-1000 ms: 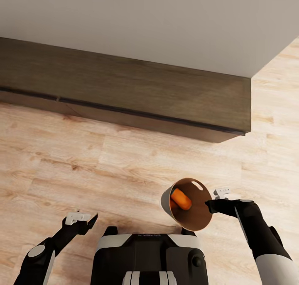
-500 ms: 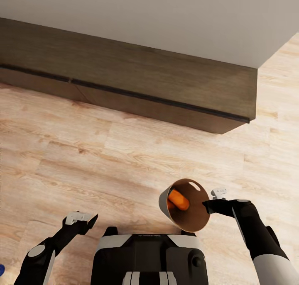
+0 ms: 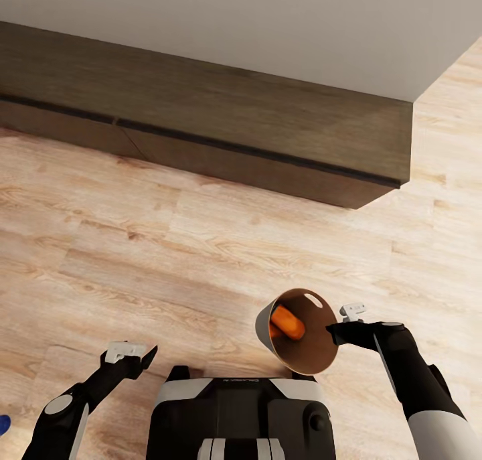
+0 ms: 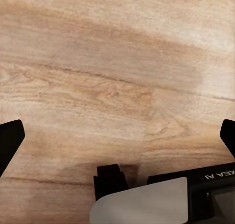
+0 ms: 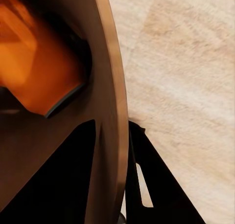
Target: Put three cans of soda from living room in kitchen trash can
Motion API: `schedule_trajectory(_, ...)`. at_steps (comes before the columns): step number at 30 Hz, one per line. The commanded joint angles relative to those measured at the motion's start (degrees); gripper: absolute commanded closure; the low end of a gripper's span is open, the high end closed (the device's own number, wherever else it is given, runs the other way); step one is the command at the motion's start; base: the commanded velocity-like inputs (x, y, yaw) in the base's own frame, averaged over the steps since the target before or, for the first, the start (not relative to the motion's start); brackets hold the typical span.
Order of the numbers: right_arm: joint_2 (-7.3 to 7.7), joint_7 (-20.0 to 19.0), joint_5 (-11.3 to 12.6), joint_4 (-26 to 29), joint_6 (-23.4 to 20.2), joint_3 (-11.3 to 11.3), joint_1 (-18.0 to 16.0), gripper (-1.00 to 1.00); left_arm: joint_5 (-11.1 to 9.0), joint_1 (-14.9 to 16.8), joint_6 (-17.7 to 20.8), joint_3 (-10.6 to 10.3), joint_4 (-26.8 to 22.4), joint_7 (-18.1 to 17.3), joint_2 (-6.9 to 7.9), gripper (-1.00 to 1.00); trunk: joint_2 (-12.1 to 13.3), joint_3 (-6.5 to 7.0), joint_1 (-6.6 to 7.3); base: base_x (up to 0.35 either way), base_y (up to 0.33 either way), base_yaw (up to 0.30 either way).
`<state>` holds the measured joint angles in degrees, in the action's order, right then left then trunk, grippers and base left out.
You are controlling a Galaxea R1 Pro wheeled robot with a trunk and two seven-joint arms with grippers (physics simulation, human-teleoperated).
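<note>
Head view: tash can (image 3: 270, 328) pinched at its right rim by right gripper (image 3: 333, 327), tipped leftward.
Carried at least two orange soda cans inside, one lying slantwise; left gripper (image 3: 136, 353) spread wide, holding nothing, well left.

Light wood-plank floor (image 3: 167, 259) across most of the head view. Long dark low cabinet (image 3: 221, 135) from 9 to 2 o'clock, thin black groove along its front. Plain pale wall (image 3: 268, 25) at 12 o'clock. Small blue object (image 3: 3, 424) at 8 o'clock edge, unidentifiable.
</note>
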<state>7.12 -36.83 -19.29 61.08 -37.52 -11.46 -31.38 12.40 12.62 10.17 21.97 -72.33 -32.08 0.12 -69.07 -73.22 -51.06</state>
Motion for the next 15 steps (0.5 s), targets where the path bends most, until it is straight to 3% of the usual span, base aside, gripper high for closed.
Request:
schedule_trajectory(1,-0.01,-0.3,0.9,0.0,-0.4,0.1,0.0,1.0,0.0,0.0,0.0,0.0,0.0,0.0,-0.01,-1.0,0.0,0.0,0.0,-0.006,0.0,0.0)
schedule_trajectory(4,-0.01,-0.3,0.9,0.0,-0.4,0.1,0.0,1.0,0.0,0.0,0.1,0.0,0.0,0.0,-0.02,-1.0,0.0,0.0,0.0,-0.004,0.0,0.0)
schedule_trajectory(15,-0.09,-0.3,0.9,0.1,-0.4,0.1,0.0,1.0,0.0,0.0,0.1,-0.1,0.1,0.1,-0.03,-1.0,4.4,1.98,2.42,0.0,0.0,0.0)
